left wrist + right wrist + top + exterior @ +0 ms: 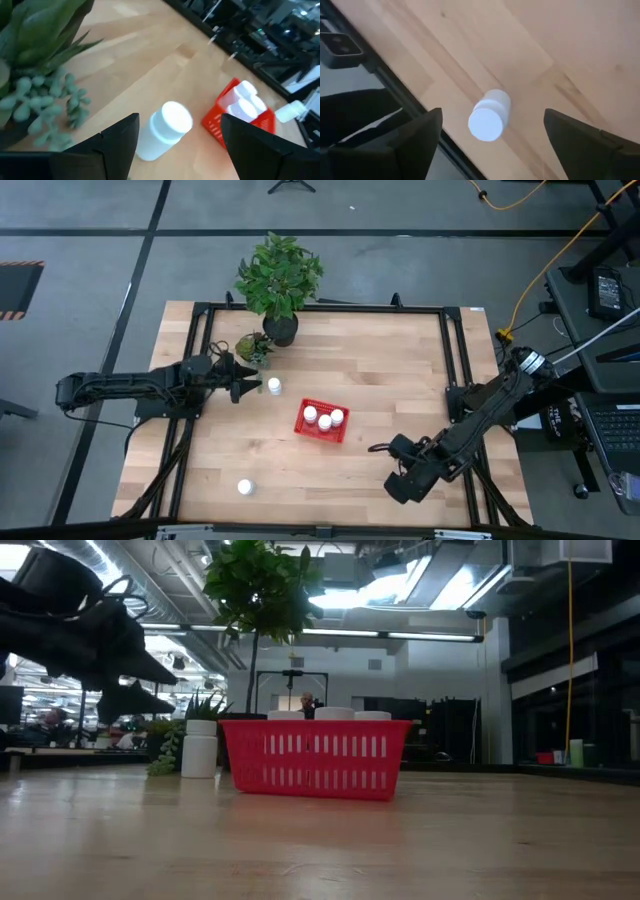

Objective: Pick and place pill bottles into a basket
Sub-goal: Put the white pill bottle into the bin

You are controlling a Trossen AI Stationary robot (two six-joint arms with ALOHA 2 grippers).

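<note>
Hovering with parted fingers, the left gripper [248, 387] has an upright pill bottle [274, 385] just to its right, left of the basket [322, 421]; the right gripper [378, 448] gapes wide, farther off.

Around my wooden tabletop [400, 360] lies grey floor [90, 270] crossed by dark lines. Beyond it I see bright ceiling lights [440, 585], exposed pipes and a dark-walled hall.

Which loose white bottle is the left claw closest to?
The pill bottle beside the small plant, right before the open left gripper; another stands alone near the front edge.
</note>
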